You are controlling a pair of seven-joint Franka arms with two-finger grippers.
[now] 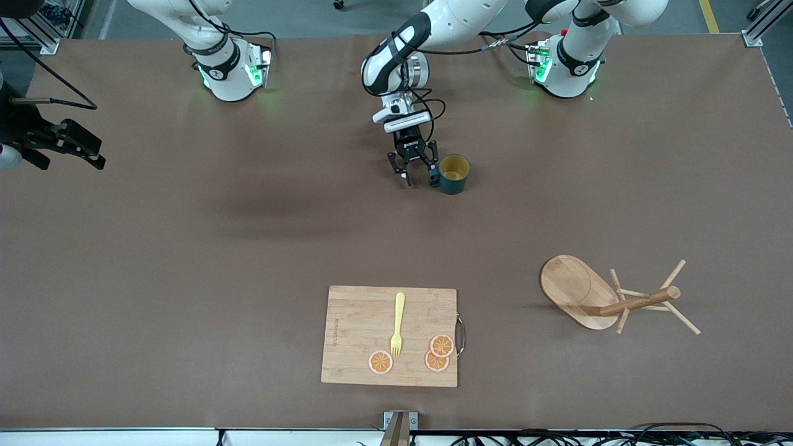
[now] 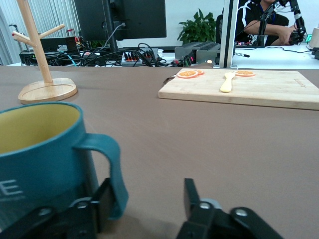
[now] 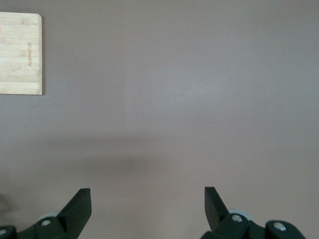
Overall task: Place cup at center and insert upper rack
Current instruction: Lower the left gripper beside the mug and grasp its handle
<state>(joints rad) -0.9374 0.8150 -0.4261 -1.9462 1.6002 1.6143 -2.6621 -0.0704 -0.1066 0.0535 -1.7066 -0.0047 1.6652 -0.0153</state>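
The dark teal cup (image 1: 454, 174) with a yellow inside stands upright on the brown table, toward the robots' side and near the middle. In the left wrist view the cup (image 2: 40, 149) shows close up, with its handle touching or just beside one finger. My left gripper (image 1: 420, 176) (image 2: 148, 191) is open, low at the table right beside the cup's handle. The wooden mug tree (image 1: 570, 285) (image 2: 47, 89) stands upright, nearer the front camera, toward the left arm's end. My right gripper (image 1: 93, 155) (image 3: 147, 199) is open and empty, up over the right arm's end of the table.
A bamboo cutting board (image 1: 389, 334) (image 2: 249, 87) (image 3: 20, 50) lies near the table's front edge, with a yellow fork (image 1: 398, 325) and three orange slices (image 1: 441, 345) on it. Bare brown table lies between the cup and the board.
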